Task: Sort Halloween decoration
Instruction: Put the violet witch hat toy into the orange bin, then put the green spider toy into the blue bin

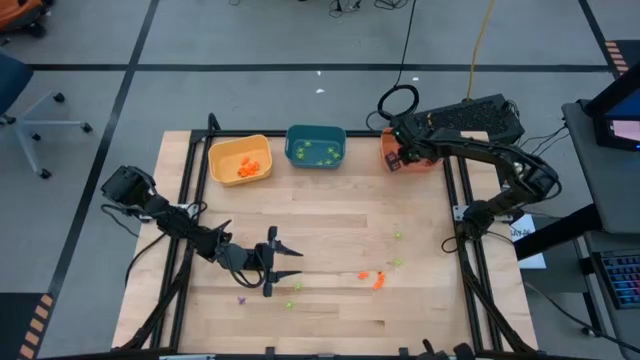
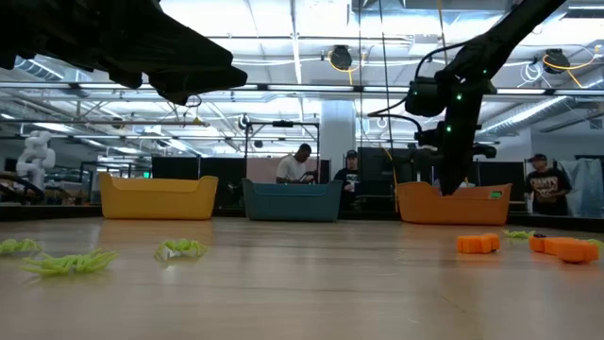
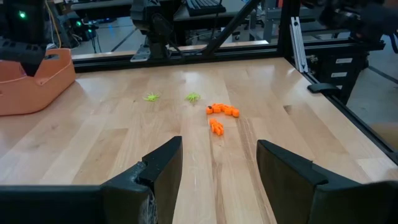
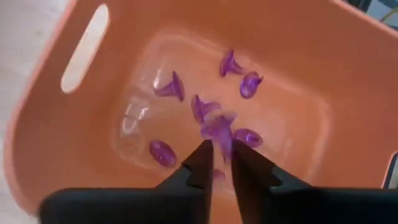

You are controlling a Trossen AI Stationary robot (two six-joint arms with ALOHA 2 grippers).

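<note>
My right gripper [image 4: 222, 155] hangs over the orange bin [image 4: 348, 74] at the table's far right and is just opening, letting a purple trinket [image 4: 219, 127] drop. Several more purple trinkets [image 4: 169, 87] lie on the bin floor. My left gripper [image 3: 217, 162] hovers open above the near-left part of the table [image 1: 298, 262], pointing toward the right edge. Ahead of it, orange trinkets [image 3: 222, 112] and green ones [image 3: 193, 97] lie on the wood. A few green trinkets [image 1: 297, 288] and a purple one [image 1: 240, 298] lie near the left gripper. My right gripper lets the purple trinket fall from between its two fingertips [image 4: 205, 155], coming from above and pointing down into the orange bin. Only a thin purple edge [image 4: 225, 144] shows between the tips. The rest is past them, clear of the bin floor and blurred.
The yellow bin [image 1: 240, 160] holds orange trinkets and the teal bin [image 1: 316, 147] holds green ones; both stand along the far edge. Black frame rails run down both sides of the table. In the low view people stand in the room behind the table.
</note>
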